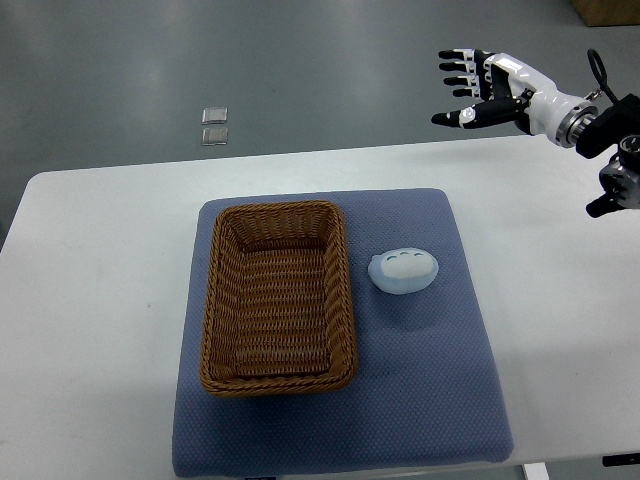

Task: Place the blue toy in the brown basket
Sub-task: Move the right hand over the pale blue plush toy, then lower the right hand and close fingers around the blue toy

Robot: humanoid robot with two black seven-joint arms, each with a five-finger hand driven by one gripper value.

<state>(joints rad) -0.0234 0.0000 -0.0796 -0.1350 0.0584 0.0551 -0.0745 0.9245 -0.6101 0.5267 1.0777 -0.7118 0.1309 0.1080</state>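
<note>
A pale blue rounded toy (404, 271) with white spots lies on a blue-grey mat (420, 380), just right of a brown wicker basket (278, 296). The basket is rectangular and holds nothing. My right hand (468, 85) is raised at the upper right, over the table's far edge, well above and to the right of the toy. Its fingers are spread and hold nothing. Its arm comes in from the right edge. My left arm is out of view.
The mat lies on a white table (90, 300). Two small clear squares (214, 126) lie on the grey floor beyond the table's far edge. A brown box corner (606, 10) shows at the top right.
</note>
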